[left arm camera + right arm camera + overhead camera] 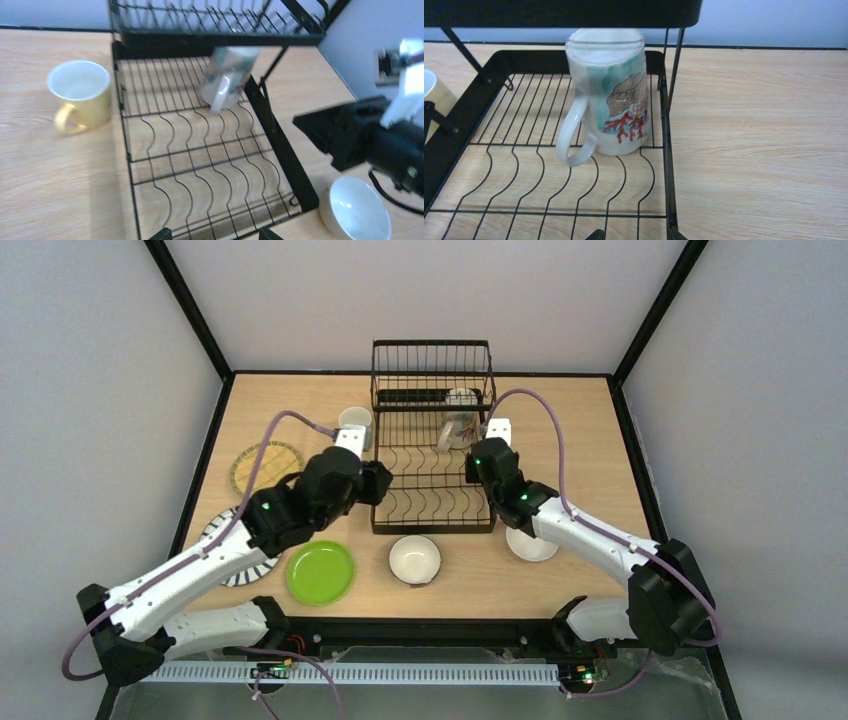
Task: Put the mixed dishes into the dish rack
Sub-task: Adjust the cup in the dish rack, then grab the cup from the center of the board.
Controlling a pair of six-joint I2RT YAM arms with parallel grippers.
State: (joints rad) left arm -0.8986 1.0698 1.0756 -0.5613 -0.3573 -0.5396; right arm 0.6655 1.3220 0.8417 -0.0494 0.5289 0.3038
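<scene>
We note the left gripper [215,234] and right gripper [634,235] with jaws apart, empty, flanking the rack [432,530]; a painted mug [609,95] stands far right inside.

From above, you see the whole wooden tabletop [580,440]; both wrist views look close across the black wire dish rack [280,145], sharing its painted white mug [619,100].
</scene>
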